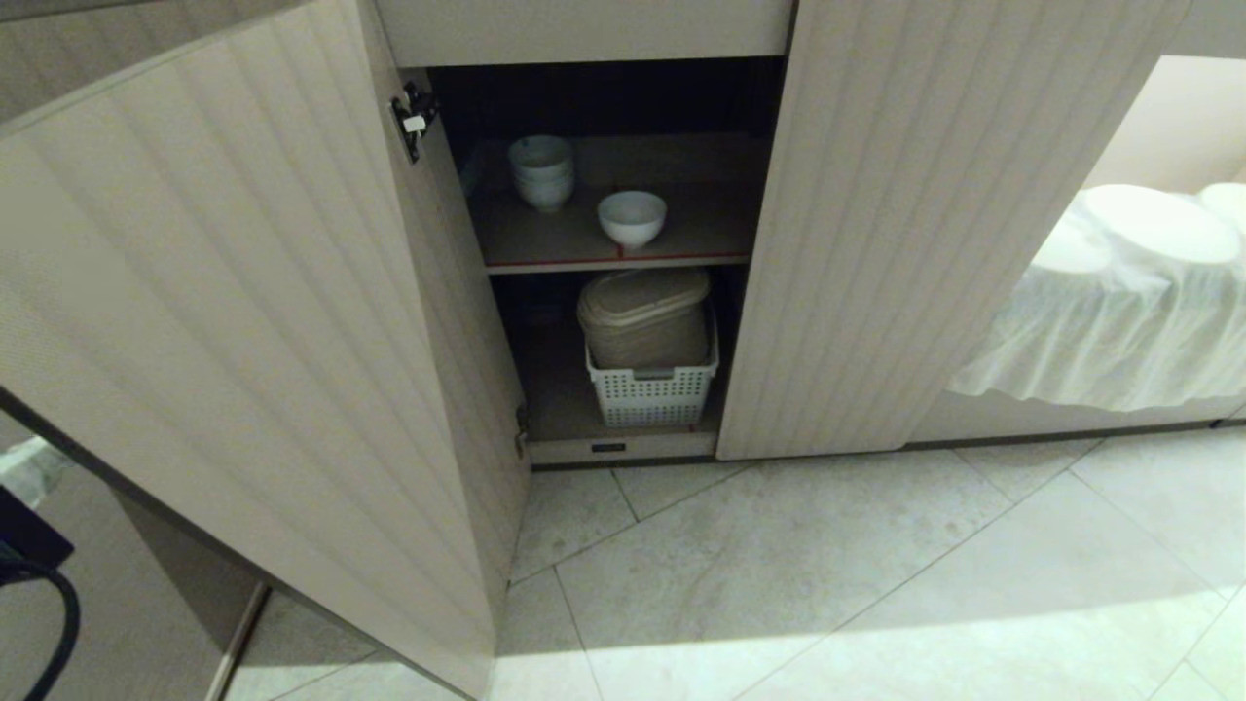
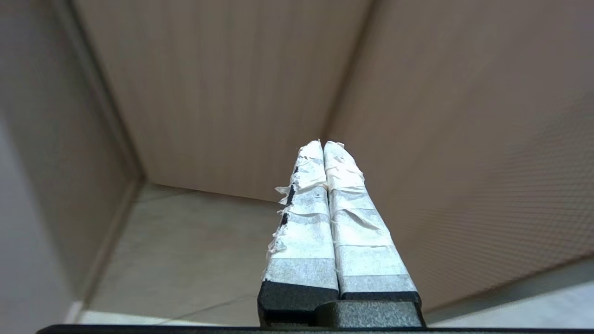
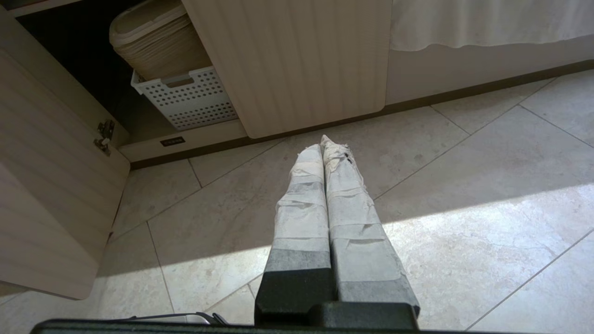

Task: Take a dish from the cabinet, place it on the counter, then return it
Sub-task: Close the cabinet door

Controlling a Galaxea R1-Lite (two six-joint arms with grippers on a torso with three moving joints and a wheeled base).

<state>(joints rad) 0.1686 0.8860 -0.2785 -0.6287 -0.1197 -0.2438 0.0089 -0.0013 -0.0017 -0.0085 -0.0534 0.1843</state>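
Observation:
The dish (image 1: 632,216), a small white bowl, stands alone on the upper red-edged shelf of the open cabinet (image 1: 623,253). A stack of like white bowls (image 1: 542,171) sits behind it to the left. Only a bit of my left arm shows in the head view, at the far left edge. My left gripper (image 2: 323,144) is shut and empty, its taped fingers pointing into a corner of beige panels behind the swung-out left door (image 1: 243,341). My right gripper (image 3: 325,143) is shut and empty, hanging low over the floor tiles in front of the cabinet. The counter is out of view.
A white perforated basket (image 1: 652,389) holding a beige lidded container (image 1: 644,316) fills the lower shelf. The right fluted door (image 1: 925,224) stands partly across the opening. A white draped cloth (image 1: 1119,312) lies to the right. Pale floor tiles (image 1: 827,584) spread in front.

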